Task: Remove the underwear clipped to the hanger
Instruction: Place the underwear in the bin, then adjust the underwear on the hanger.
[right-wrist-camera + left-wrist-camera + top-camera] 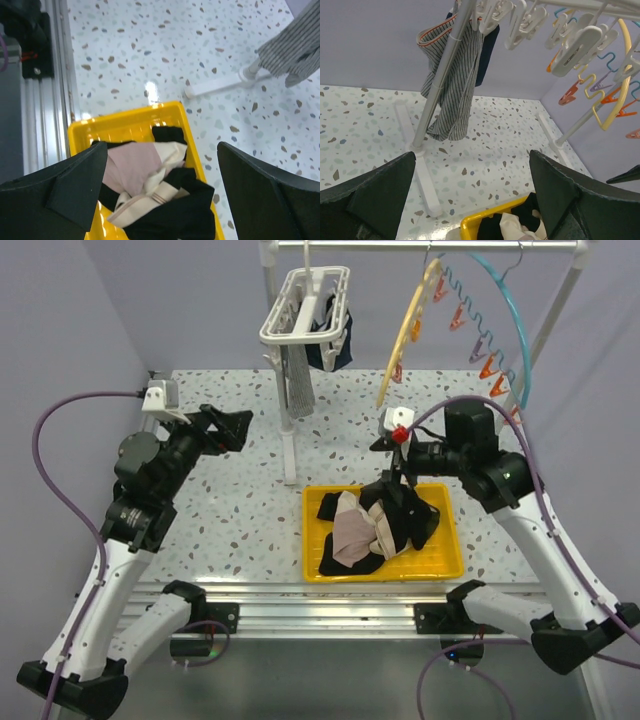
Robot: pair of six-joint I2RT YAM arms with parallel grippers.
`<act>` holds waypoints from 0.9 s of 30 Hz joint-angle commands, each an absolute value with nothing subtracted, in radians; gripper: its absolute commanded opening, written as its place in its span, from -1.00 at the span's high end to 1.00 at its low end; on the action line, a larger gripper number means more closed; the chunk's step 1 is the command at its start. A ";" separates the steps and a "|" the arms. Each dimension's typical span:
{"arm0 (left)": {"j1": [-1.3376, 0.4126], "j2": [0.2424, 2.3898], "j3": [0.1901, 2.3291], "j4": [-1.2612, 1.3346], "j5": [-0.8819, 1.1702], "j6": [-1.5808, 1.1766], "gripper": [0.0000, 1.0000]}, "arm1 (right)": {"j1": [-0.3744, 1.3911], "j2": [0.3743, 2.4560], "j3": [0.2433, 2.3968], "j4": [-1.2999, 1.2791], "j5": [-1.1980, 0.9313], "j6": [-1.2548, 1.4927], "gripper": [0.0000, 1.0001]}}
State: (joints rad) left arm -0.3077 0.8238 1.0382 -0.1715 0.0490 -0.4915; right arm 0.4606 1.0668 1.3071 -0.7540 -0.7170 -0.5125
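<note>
A white clip hanger (305,305) hangs from the rack at the back. Grey striped underwear (298,380) and navy underwear (330,340) are clipped to it; both also show in the left wrist view, striped (452,85) and navy (487,50). A yellow tray (440,558) holds black underwear (410,525) and pale pink-beige underwear (352,533), seen close in the right wrist view as pink (132,165) and black (185,215). My left gripper (230,428) is open and empty, left of the rack post. My right gripper (405,505) is open and empty high above the tray's pile.
The white rack post (290,440) and its foot stand between the arms. A yellow round hanger (405,335) with orange pegs and a teal hanger (505,300) hang at the back right. Purple walls close the back and left. A metal rail (320,615) runs along the near edge.
</note>
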 commanded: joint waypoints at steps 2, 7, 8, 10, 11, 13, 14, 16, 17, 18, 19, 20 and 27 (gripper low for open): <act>-0.299 0.763 0.985 -0.138 0.046 -0.462 -1.00 | 0.546 1.140 1.465 -0.606 -0.683 -0.305 -0.88; -0.299 0.700 0.894 -0.152 0.014 -0.471 -1.00 | 0.650 1.256 1.583 -0.574 -0.525 -0.290 -0.85; -0.299 0.678 0.885 -0.162 0.008 -0.471 -1.00 | 0.673 1.267 1.572 -0.565 -0.484 -0.308 -0.83; -0.299 0.658 0.861 -0.187 0.003 -0.468 -1.00 | 0.771 1.281 1.484 -0.525 -0.284 -0.401 -0.82; -0.299 0.637 0.854 -0.196 -0.027 -0.468 -1.00 | 0.805 1.285 1.439 -0.462 -0.206 -0.443 -0.85; -0.299 0.605 0.836 -0.224 -0.055 -0.460 -1.00 | 0.879 1.296 1.311 -0.359 -0.004 -0.534 -0.92; -0.299 0.594 0.833 -0.232 -0.064 -0.459 -1.00 | 0.893 1.325 1.280 -0.250 0.046 -0.544 -0.96; -0.299 0.562 0.816 -0.258 -0.086 -0.450 -1.00 | 0.903 1.374 1.240 -0.154 0.171 -0.542 -0.97; -0.299 0.551 0.812 -0.265 -0.093 -0.448 -1.00 | 0.905 1.431 1.238 -0.071 0.205 -0.535 -0.97; -0.299 0.543 0.804 -0.273 -0.106 -0.445 -1.00 | 0.905 1.468 1.238 -0.028 0.250 -0.514 -0.97; -0.299 0.528 0.801 -0.288 -0.112 -0.443 -1.00 | 0.905 1.500 1.244 0.024 0.329 -0.500 -0.97; -0.299 0.520 0.796 -0.294 -0.118 -0.445 -1.00 | 0.904 1.535 1.259 0.090 0.369 -0.486 -0.97; -0.299 0.479 0.761 -0.337 -0.146 -0.443 -1.00 | 0.848 1.848 1.453 0.176 0.485 -0.311 -0.97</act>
State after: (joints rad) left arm -0.3077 0.4923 0.7712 -0.3038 -0.1131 -0.4671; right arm 0.8677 1.8114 1.3811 -0.0002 0.3614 -0.3832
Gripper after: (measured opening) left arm 0.996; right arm 0.986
